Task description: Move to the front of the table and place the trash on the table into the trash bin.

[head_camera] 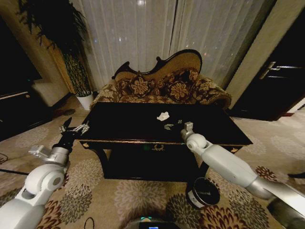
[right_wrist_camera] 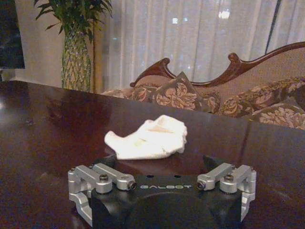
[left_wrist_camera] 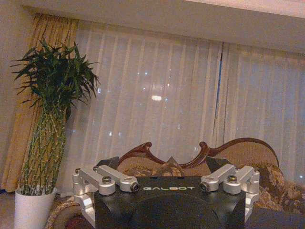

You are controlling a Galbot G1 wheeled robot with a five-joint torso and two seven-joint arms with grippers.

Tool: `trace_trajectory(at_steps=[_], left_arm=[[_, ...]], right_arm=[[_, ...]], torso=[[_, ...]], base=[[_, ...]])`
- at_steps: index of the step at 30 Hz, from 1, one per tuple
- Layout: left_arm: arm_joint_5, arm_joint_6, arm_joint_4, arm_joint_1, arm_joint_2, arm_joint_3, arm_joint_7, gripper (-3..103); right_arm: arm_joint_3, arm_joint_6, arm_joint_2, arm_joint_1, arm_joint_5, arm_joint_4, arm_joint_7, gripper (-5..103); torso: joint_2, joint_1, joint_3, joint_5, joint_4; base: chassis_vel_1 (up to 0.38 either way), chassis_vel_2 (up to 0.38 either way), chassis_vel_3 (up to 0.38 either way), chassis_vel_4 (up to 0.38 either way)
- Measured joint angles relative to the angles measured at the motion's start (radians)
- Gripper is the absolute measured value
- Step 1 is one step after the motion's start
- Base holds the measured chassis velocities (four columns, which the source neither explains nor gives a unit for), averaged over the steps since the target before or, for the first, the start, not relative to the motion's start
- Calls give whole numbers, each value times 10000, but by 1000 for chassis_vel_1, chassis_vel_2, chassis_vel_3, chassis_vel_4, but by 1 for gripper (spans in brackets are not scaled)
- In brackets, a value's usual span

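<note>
Head view: robot parked at the front of the desk, right arm reaching for the scrap.

Largest first: the desk (head_camera: 119, 126) fills the middle, long side toward the robot, so both arms can get over its top. The bin (head_camera: 202, 192) sits on the carpet by the robot's right side, just below the reaching arm, handy for a short drop. The right gripper (head_camera: 188, 127) hovers over the front edge, aimed at the crumpled white paper (right_wrist_camera: 148, 138) lying just ahead of it; whether its jaws are spread or closed I cannot tell. The left gripper (head_camera: 74, 129) waits off the desk's left corner, jaws spread and holding nothing. Nothing lies between paper and right gripper.
</note>
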State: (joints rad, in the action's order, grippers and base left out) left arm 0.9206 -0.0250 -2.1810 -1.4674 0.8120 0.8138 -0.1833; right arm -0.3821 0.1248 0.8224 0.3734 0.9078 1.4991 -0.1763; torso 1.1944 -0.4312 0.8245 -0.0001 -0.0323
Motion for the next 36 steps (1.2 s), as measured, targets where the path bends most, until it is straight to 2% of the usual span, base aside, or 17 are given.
trace_trajectory(at_steps=[8,19,20,22,23,26,29,30,33,35,36], left_arm=[[0,0,0,0,0,0,0,100],[0,0,0,0,0,0,0,100],[0,0,0,-1,0,0,0,100],[0,0,0,0,0,0,0,100],[0,0,0,0,0,0,0,100],[0,0,0,0,0,0,0,100],[0,0,0,0,0,0,0,100],[0,0,0,0,0,0,0,100],[0,0,0,0,0,0,0,100],[0,0,0,0,0,0,0,100],[0,0,0,0,0,0,0,100]], right_arm=[[-675,-73,331,-1030,47,-710,105,100],[-1119,-222,686,-1366,-67,-1197,319,101],[-1135,-229,697,-1374,-73,-1210,332,96],[-1156,-239,701,-1382,-86,-1214,346,96],[-1178,-261,703,-1386,-107,-1213,364,86],[-1185,-274,702,-1385,-114,-1195,366,80],[-1183,-292,675,-1333,-122,-1132,364,64],[-1183,-292,675,-1333,-122,-1132,364,64],[-1134,-295,591,-1221,-129,-987,342,48],[-1123,-295,576,-1202,-130,-962,338,48],[-1107,-295,554,-1175,-132,-931,334,42]], torso=[[0,-1,1,-1,1],[0,-1,1,1,1],[1,-1,1,1,1],[1,-1,1,1,1],[1,0,0,1,1],[1,-1,0,0,1],[2,-1,1,1,1],[2,-1,1,1,1],[1,0,1,1,1],[1,0,0,1,0],[1,0,1,1,1]], base=[[0,0,0,0],[0,0,0,0],[0,0,0,0],[0,0,0,0],[0,0,0,0],[0,0,0,0],[0,0,0,0],[0,0,0,0],[0,0,0,0],[0,0,0,0],[0,0,0,0]])
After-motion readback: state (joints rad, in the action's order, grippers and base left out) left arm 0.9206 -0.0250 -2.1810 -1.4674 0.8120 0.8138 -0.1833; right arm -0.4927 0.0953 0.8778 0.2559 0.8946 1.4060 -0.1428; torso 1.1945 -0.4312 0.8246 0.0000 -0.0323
